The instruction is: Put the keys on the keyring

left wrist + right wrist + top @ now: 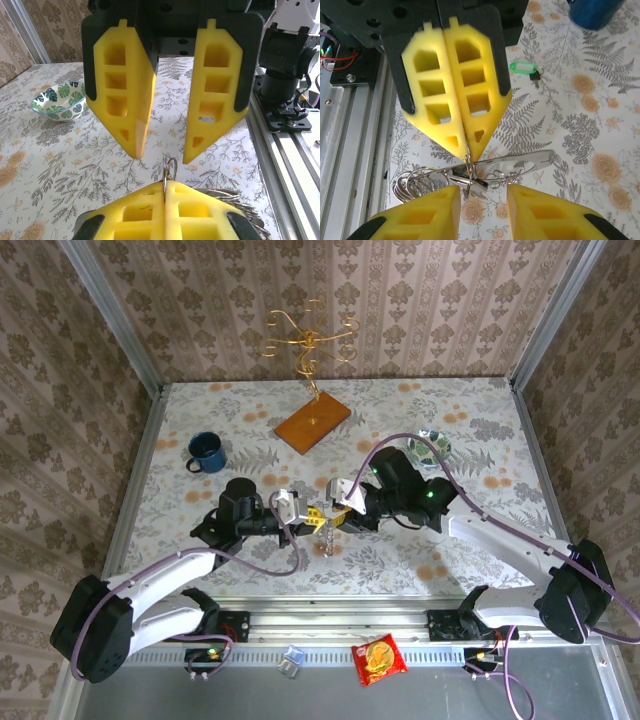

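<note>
**Keyring held by the left arm, keys not yet threaded**

The left gripper (466, 142) is seen clenched. A small ring (170, 168) is pinched between its yellow fingertips. From this ring a bunch of further rings (415, 184) is hung, and the large thin hoop of the keyring (542, 156) is joined to the same bunch, over the table (600, 125). Whether the hoop rests on the cloth or hangs above it cannot be told.

The right gripper (161, 156) is placed opposite, tip to tip with the left one. It is released: its jaws stand apart and nothing is gripped between them, although the bunch of rings is found just beside its fingers.

The green-headed key (522, 66) is laid flat on the table, well apart from the hoop and nearer to the blue mug (592, 12). A small dark piece (536, 78) lies touching it; it is too small to be named with certainty.

The step in hand is judged to be the presenting of the keyring, so the task is considered at an early stage, as no key is seen on the hoop. For the next move, the free right gripper would have to be closed where it is, at the hanging bunch. The key would later have to be taken by its head, so that its hole is left clear for threading. A steady hold by the left gripper would be required meanwhile, because the thin rings may slip or swing.
</note>
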{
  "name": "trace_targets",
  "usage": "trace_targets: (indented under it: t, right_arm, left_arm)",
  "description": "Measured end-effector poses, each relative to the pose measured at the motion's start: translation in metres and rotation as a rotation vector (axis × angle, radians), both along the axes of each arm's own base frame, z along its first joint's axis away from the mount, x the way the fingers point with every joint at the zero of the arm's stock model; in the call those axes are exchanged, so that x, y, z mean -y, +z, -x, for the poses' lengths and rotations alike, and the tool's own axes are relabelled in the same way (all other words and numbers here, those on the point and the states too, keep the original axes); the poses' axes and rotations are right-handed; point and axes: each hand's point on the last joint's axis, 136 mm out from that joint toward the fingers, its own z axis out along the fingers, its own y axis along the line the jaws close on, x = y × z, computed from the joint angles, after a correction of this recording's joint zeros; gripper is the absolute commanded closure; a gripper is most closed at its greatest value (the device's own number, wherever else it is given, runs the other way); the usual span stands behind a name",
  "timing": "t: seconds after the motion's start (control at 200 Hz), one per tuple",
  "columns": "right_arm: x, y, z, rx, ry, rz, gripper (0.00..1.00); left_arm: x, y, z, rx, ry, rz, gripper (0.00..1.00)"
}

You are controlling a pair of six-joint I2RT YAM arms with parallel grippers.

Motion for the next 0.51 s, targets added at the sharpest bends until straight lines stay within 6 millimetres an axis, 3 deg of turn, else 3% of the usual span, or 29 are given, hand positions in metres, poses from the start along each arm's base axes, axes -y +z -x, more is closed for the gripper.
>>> trace_targets:
  t: [0.135, 0.35, 0.505]
  right_arm:
    - [-0.0004, -0.0009, 0.0004, -0.016, -0.01, -0.006, 0.78]
    - [-0.0033, 0.0025, 0.0007, -0.027, -0.011, -0.029, 0.96]
    - [-0.0027, 0.0021, -0.0002, -0.026, -0.014, -0.027, 1.0]
  left_arm:
    - [0.0002, 0.0018, -0.0003, 0.011, 0.001, 0.012, 1.0]
    - [0.0008, 0.006, -0.0012, 0.02, 0.004, 0.028, 1.0]
    - [0.0004, 0.0069, -0.0021, 0.027, 0.012, 0.038, 1.0]
